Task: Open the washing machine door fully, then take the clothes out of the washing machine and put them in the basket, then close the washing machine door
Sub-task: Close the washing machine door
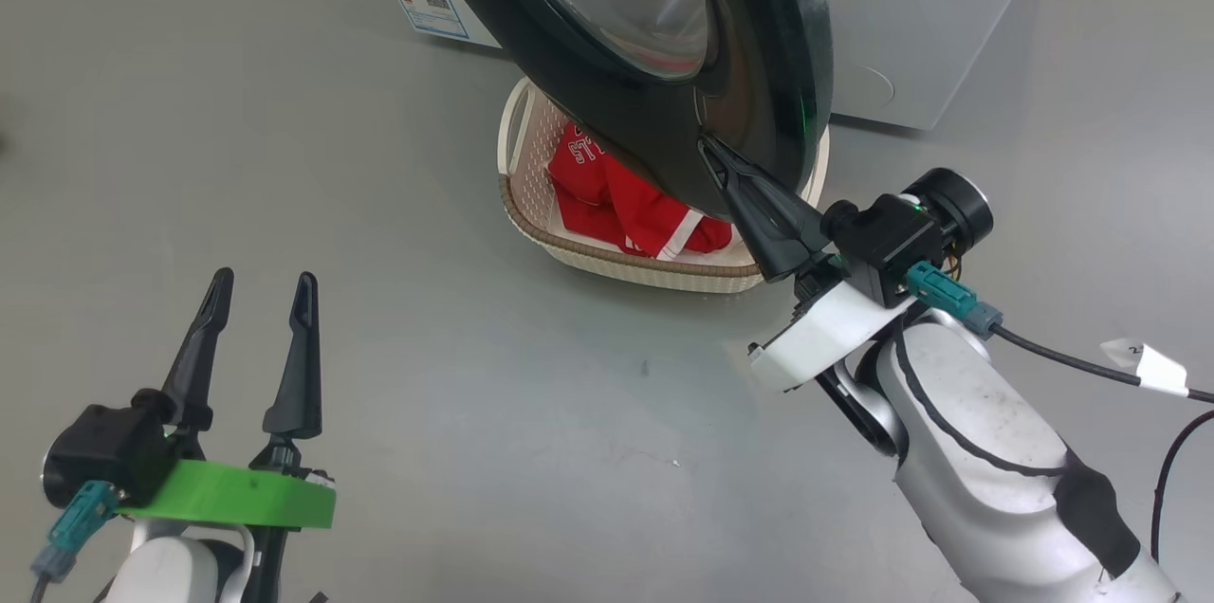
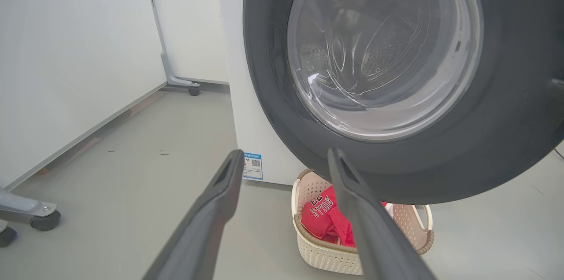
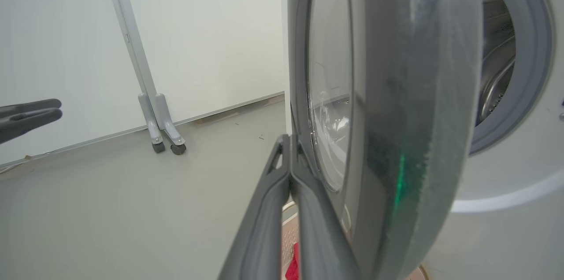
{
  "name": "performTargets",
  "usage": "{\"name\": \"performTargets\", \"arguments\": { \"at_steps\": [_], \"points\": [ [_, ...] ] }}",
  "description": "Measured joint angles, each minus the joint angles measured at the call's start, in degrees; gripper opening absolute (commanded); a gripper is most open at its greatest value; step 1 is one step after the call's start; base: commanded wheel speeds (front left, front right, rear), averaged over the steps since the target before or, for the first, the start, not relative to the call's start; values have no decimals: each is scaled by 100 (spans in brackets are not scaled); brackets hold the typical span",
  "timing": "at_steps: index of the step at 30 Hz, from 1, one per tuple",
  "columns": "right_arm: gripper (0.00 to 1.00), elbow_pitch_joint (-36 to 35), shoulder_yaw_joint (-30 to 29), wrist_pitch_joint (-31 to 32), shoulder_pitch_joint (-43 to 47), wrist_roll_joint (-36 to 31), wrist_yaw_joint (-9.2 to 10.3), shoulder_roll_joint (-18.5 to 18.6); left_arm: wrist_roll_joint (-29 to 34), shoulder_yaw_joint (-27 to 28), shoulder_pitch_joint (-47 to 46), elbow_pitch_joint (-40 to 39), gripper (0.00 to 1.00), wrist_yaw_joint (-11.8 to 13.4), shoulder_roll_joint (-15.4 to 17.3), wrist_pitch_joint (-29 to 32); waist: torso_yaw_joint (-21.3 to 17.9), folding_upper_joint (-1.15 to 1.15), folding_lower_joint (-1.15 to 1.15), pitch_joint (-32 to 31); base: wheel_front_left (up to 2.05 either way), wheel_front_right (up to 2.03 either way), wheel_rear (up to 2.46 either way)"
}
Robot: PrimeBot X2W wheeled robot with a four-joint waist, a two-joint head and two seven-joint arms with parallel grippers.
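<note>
The washing machine door [image 1: 759, 34] stands partly open, swung out over the basket [image 1: 531, 224]. Its black frame and glass bowl face the left wrist view [image 2: 506, 117]. My right gripper [image 1: 709, 148] is shut with nothing between its fingers, and its tips [image 3: 288, 139] rest against the door's outer face near the lower rim. The red clothes [image 1: 616, 195] lie in the basket, with "BULLS" lettering [image 2: 321, 211] showing. My left gripper [image 1: 265, 279] hangs open and empty at the lower left, well short of the door [image 2: 285, 153]. The white washing machine [image 3: 506, 174] shows its grey-rimmed drum opening [image 3: 498, 51].
White partition panels on castors [image 2: 44, 220] stand to the left of the machine, one foot [image 3: 167, 145] near the wall. A blue label [image 1: 432, 6] marks the machine's front. The basket [image 2: 321, 253] sits directly under the door. Grey floor spreads around both arms.
</note>
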State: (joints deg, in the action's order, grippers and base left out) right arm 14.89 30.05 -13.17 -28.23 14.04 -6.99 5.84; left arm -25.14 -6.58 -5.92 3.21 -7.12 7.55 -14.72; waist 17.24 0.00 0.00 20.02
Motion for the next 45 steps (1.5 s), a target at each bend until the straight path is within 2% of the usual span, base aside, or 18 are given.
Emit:
{"name": "performTargets", "arguments": {
  "at_steps": [17,26,45],
  "points": [
    [0,157,-635,-26,-725,116,-33,224,-111,-130,-291,-87,100,0,-83,0,65,0,0,504,0,0,0],
    [0,152,-711,27,-1300,32,5,405,-197,-110,-517,-225,100,0,-87,0,65,0,0,865,0,0,0],
    [0,260,-1225,378,-2819,-119,7,1126,-199,-452,-1217,-359,100,-1,-165,-2,289,0,1,1845,0,0,0]
  ]
}}
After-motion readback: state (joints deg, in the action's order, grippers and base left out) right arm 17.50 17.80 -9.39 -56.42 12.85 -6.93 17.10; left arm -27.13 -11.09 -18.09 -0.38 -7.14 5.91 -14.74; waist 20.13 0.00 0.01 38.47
